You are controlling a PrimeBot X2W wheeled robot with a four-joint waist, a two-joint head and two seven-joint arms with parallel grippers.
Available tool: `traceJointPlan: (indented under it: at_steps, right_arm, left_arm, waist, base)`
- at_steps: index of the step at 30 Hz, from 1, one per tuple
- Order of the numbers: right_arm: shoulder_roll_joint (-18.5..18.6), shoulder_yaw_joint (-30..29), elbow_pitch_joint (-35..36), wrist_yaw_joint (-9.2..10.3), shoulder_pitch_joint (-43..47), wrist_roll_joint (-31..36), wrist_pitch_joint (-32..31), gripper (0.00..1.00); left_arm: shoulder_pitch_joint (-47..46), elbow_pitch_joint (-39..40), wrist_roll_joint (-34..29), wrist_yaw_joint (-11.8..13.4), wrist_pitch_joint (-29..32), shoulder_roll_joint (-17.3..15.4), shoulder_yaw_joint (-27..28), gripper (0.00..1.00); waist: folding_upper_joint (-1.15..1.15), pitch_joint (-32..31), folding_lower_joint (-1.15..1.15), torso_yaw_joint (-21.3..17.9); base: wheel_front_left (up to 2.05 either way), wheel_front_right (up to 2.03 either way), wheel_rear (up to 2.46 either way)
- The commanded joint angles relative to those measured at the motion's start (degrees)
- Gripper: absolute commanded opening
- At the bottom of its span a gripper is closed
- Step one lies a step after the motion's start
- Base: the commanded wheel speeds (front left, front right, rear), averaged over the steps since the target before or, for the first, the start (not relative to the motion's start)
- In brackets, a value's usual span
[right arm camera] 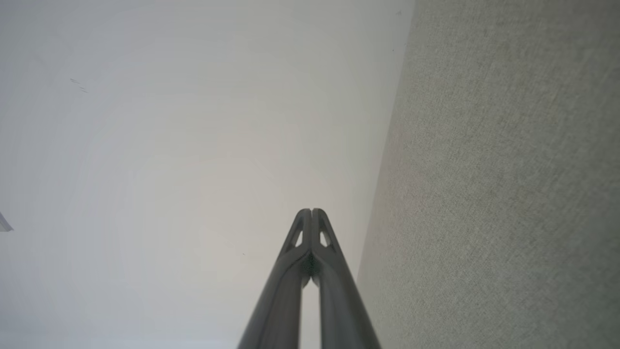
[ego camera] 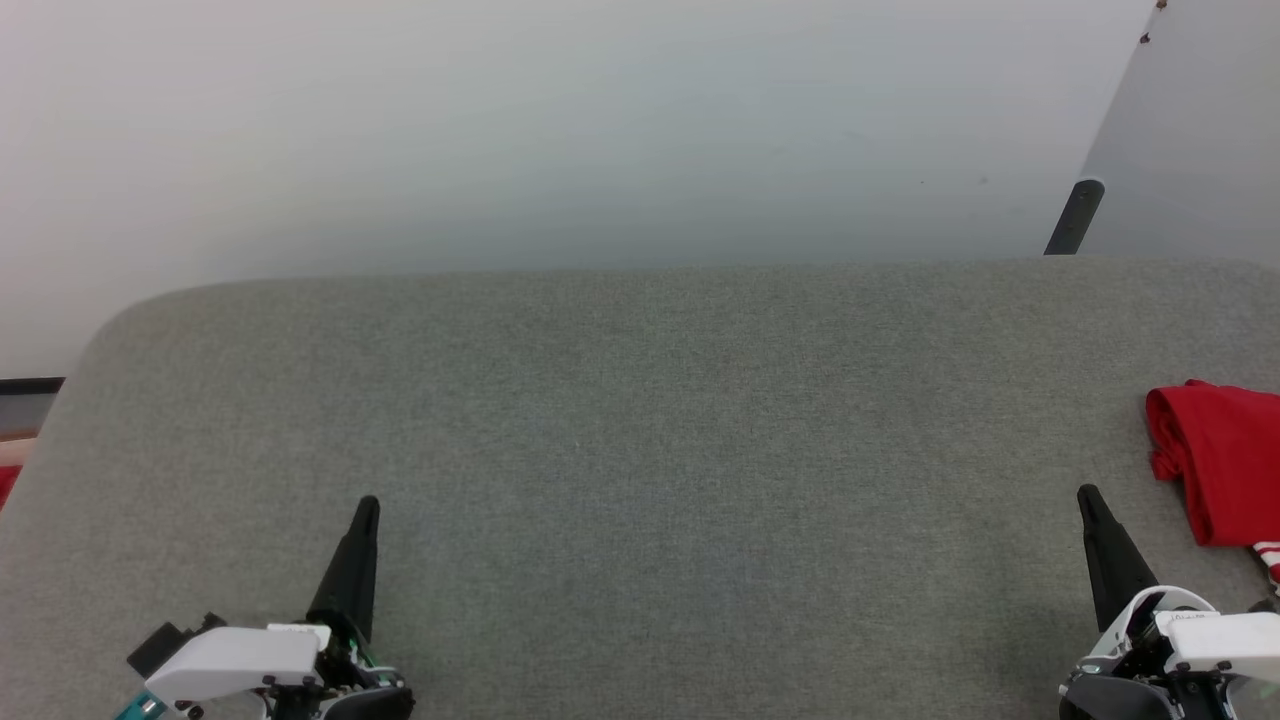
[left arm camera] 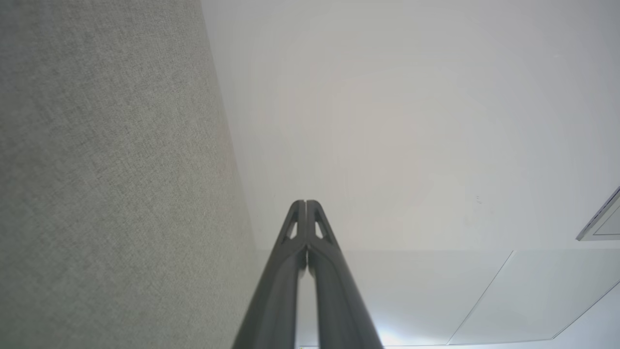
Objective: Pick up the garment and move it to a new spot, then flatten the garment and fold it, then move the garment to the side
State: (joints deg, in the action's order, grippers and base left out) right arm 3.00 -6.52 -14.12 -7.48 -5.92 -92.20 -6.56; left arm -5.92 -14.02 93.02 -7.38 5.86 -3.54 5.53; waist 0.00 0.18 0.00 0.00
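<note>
Grey surface (ego camera: 640,420), broad middle (garment (ego camera: 1222,462) far right)

The bench (ego camera: 640,400) is covered with grey woven cloth, matt and slightly rough. The garment (ego camera: 1225,450) is soft, matt red cloth. Both the left pincer (ego camera: 368,503) and the right pincer (ego camera: 1088,492) look like smooth, dark, matt plastic.

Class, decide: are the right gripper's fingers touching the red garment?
Apart. The head view shows bare grey surface between the fingers of the right gripper and the garment.
</note>
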Motion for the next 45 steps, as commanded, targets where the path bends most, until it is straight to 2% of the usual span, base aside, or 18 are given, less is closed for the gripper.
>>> traceJointPlan:
  at_steps: [1, 45]
  right_arm:
    - [-0.2, -0.03, 0.0, -0.02, -0.68, -0.32, -0.08, 0.0]
    - [-0.22, -0.07, -0.01, -0.02, -0.48, -0.26, -0.11, 0.0]
  left_arm:
    - [-0.57, -0.12, 0.27, -0.2, 0.06, 0.04, 0.17, 0.0]
    - [-0.62, -0.11, -0.26, -0.2, 0.5, 0.37, 0.61, 0.0]
  waist:
    - [0.0, 0.0, 0.0, 0.0]
    - [0.0, 0.0, 0.0, 0.0]
  base:
    - [0.0, 0.0, 0.0]
    - [0.0, 0.0, 0.0]
